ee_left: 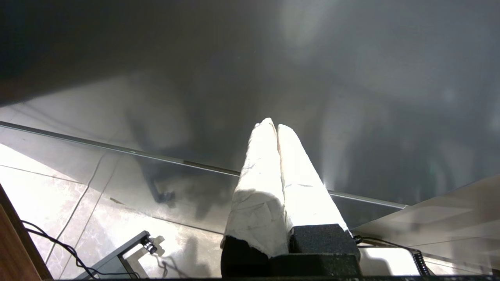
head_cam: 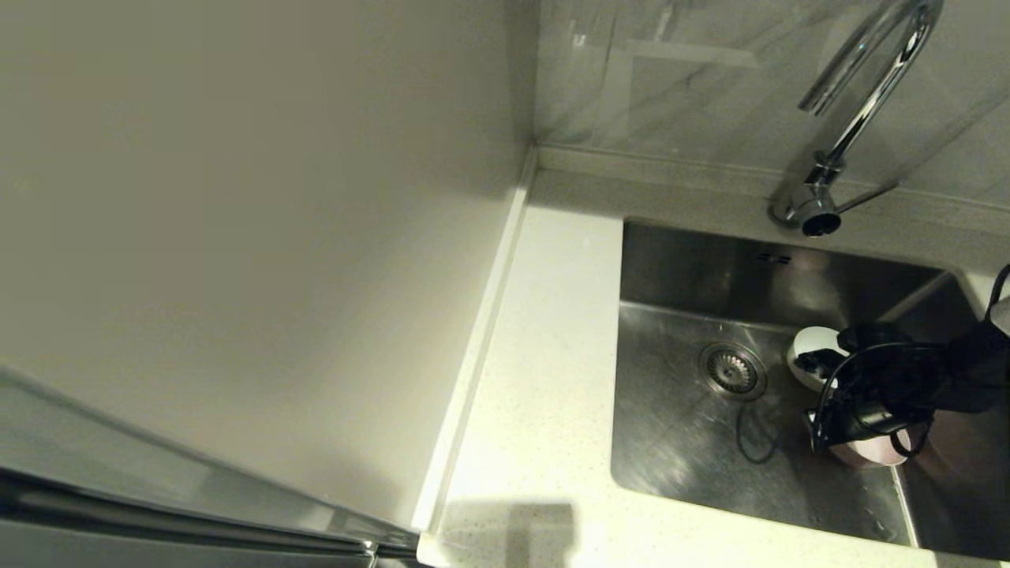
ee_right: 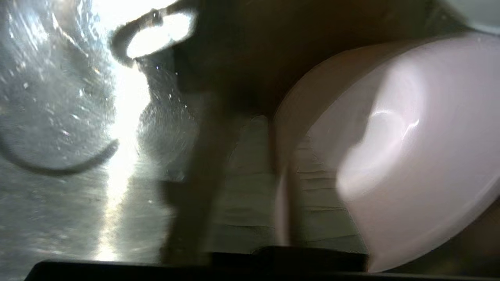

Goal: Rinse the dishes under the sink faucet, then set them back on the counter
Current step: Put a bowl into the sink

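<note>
pink bowl [head_cam: 872, 451] part-hidden by right gripper [head_cam: 821, 430] | faucet [head_cam: 860, 102] top cut off

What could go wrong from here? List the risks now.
1. The right hand is down in the brushed steel sink at the pink shallow bowl; the wrist view suggests the bowl is tilted against a finger, so it might slip and drop.
2. The white shallow bowl sits right beside the arm, which could knock it.
3. The tall chrome gooseneck faucet stands over the basin's far side; a careless lift might strike it.
</note>
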